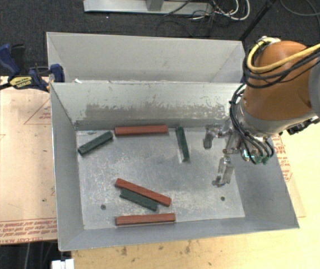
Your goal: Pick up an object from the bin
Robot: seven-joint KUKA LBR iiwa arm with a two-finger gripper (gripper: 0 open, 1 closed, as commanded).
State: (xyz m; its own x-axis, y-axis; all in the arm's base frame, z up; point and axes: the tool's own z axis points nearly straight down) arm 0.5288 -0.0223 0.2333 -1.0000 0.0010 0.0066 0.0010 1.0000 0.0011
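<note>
My gripper hangs over the right part of the bin floor, its two metal fingers spread apart and open, with nothing between them. The nearest loose thing is a thin dark green bar, lying roughly front to back just left of the fingers and apart from them. A red-brown bar lies along the foot of the back wall, further left.
A second dark green bar lies at the back left. Near the front, a red-brown bar lies slanted against another dark green bar, and a further red-brown bar lies along the front wall. The orange-covered arm overhangs the right rim.
</note>
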